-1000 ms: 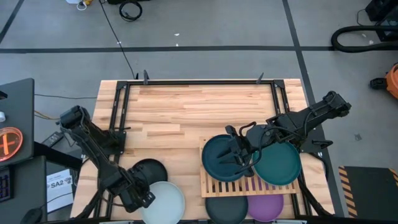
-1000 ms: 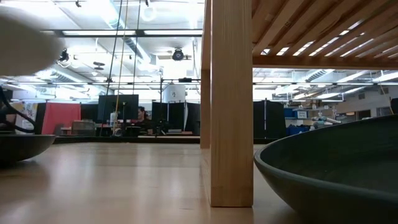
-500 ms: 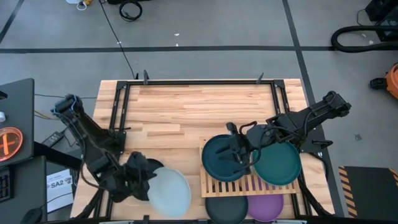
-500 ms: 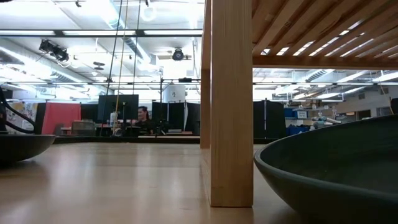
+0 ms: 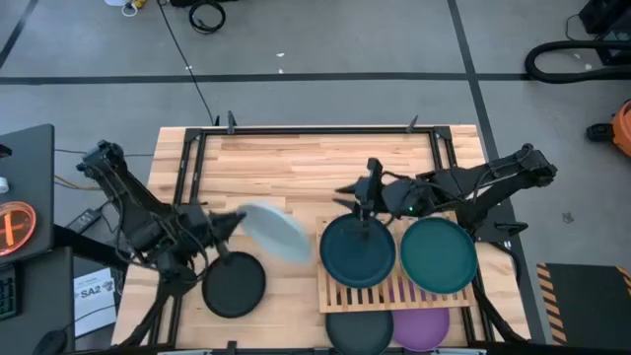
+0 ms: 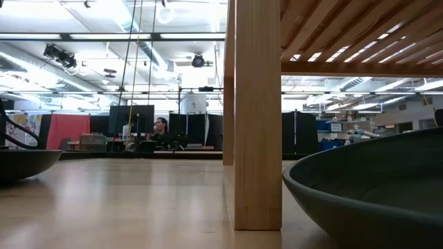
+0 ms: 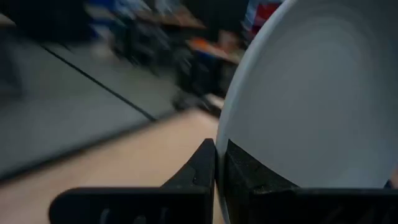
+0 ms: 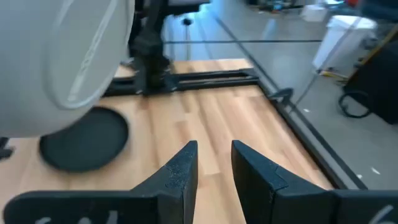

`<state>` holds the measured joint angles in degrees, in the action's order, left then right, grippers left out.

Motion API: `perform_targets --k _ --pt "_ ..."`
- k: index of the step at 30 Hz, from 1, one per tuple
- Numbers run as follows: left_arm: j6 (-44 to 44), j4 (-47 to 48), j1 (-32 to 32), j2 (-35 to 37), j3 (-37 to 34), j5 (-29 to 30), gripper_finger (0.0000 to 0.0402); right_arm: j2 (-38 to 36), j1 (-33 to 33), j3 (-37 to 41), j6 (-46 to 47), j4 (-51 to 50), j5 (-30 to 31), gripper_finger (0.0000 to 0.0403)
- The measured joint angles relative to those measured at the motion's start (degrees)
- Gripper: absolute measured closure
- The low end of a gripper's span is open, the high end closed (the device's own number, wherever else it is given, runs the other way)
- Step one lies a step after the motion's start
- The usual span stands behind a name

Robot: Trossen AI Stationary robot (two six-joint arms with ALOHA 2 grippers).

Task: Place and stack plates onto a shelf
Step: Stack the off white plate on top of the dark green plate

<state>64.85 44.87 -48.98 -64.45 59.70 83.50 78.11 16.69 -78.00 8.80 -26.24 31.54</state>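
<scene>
Wooden tabletop carries the slatted shelf, where dark teal plate and teal plate lie side by side. Left claw pinches the pale plate by its rim, carrying it tilted toward them. Right claw, fingers slightly apart, hovers empty over the shelf's far edge.

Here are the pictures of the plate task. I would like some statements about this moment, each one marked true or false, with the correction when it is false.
1. The left tool is shut on the pale plate. True.
2. The pale plate lies flat on the shelf. False: it is held tilted above the table, beside the shelf.
3. The dark teal plate and the green-teal plate rest side by side on the shelf. True.
4. The right tool holds a plate. False: its fingers are apart with nothing between them.
5. The black plate sits on the table, under no other plate. True.
6. The purple plate sits on top of the shelf. False: it lies lower, partly under the shelf's near edge.
</scene>
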Motion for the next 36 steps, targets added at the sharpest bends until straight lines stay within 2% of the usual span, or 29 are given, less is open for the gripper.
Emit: perform_targets --k 4,12,17,28,36 --pt "-2.73 -0.26 4.94 0.52 0.01 6.53 0.0382 0.0 -2.41 -0.02 0.0 1.85 -0.11 0.03" --pt "-4.07 -1.09 18.25 0.3 0.0 6.47 0.0382 0.37 -5.34 -0.02 0.0 4.47 -1.77 0.03" --pt "-4.07 -1.85 23.6 -0.04 0.02 6.34 0.0382 1.51 -6.98 -0.02 -0.02 6.14 -1.24 0.03" --pt "-6.15 -5.64 28.28 -3.57 0.09 5.0 0.0382 4.4 -11.6 -0.08 -1.38 15.47 -0.64 0.03" --pt "-6.19 -5.53 28.69 -3.91 0.07 3.85 0.0381 6.19 -13.11 -0.02 -3.71 16.38 6.57 0.03"
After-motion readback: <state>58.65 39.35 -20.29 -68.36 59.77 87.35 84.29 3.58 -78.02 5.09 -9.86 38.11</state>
